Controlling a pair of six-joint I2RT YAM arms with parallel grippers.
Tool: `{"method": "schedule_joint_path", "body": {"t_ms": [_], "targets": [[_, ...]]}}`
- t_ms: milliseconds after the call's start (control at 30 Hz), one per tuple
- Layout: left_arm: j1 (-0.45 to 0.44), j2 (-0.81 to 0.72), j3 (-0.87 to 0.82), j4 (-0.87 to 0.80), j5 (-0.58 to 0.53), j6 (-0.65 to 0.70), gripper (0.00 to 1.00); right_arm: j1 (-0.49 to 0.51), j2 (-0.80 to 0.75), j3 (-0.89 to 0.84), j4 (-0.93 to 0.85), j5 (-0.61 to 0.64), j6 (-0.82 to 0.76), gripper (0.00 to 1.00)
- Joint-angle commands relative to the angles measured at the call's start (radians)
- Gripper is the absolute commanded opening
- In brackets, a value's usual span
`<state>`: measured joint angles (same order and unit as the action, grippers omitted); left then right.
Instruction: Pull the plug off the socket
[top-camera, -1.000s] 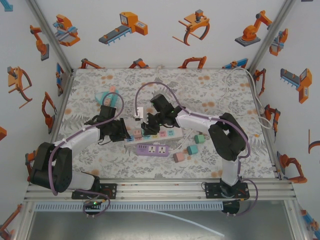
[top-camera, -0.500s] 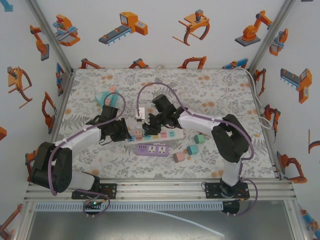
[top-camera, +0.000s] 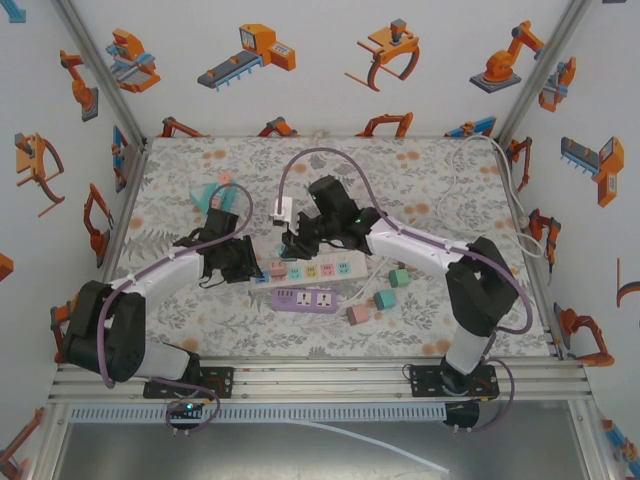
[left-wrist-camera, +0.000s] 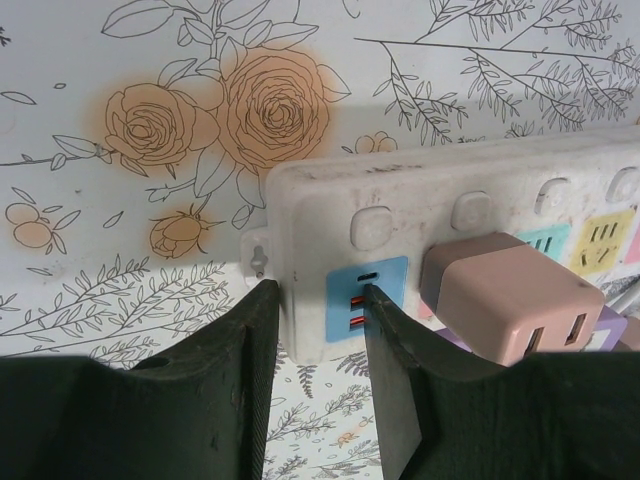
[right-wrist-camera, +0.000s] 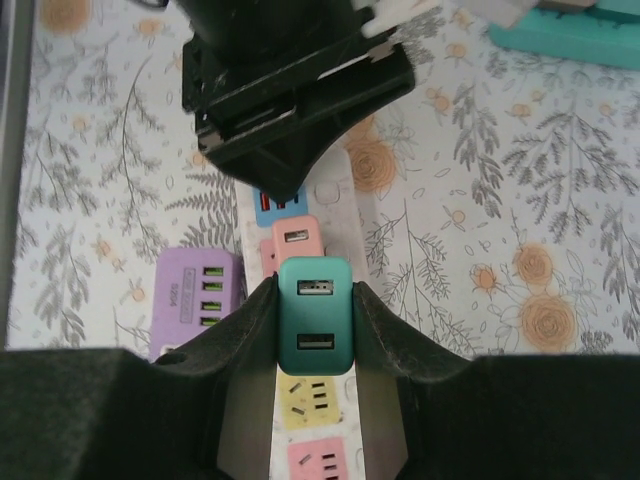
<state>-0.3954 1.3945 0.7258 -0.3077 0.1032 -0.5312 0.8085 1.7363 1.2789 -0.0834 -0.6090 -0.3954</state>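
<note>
The right tool (right-wrist-camera: 315, 300) is clamped on a teal block-shaped USB plug (right-wrist-camera: 314, 318) and holds it raised over the white plastic power strip (left-wrist-camera: 440, 190), which lies on the floral-printed tabletop (left-wrist-camera: 500, 60). In the left wrist view the strip's teal socket face shows bare, just beside a pink cube-shaped plug (left-wrist-camera: 505, 295) seated in the strip. The left tool (left-wrist-camera: 318, 300) pinches the strip's end at the blue socket.

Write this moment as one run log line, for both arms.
left gripper: shut on power strip | right gripper: shut on green plug, held over it
</note>
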Motion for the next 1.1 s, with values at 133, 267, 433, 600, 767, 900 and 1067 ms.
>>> {"method": "schedule_joint_path", "body": {"t_ms": [133,267,433,600,767,900,1067], "targets": [[-0.006,-0.093,0.026,-0.127,-0.051,0.051,0.47,0.006,-0.225,-0.148,0.188,0.349,0.649,0.16],[-0.007,-0.186,0.06,-0.136,-0.034,0.08,0.49,0.024,-0.37,-0.286,0.167,0.589,0.947,0.16],[-0.028,-0.313,0.098,-0.125,0.051,0.137,0.49,0.117,-0.546,-0.415,-0.018,0.825,1.164,0.16],[-0.108,-0.45,0.085,-0.033,0.191,0.246,0.51,0.213,-0.704,-0.567,-0.105,0.93,1.435,0.16],[-0.21,-0.539,0.037,0.061,0.384,0.464,0.65,0.288,-0.833,-0.711,-0.21,0.924,1.697,0.18],[-0.264,-0.587,0.019,0.057,0.466,0.604,0.82,0.366,-0.956,-0.824,-0.274,0.967,1.878,0.18],[-0.294,-0.615,-0.006,0.057,0.485,0.664,0.97,0.423,-1.029,-0.928,-0.301,1.0,1.995,0.18]]}}
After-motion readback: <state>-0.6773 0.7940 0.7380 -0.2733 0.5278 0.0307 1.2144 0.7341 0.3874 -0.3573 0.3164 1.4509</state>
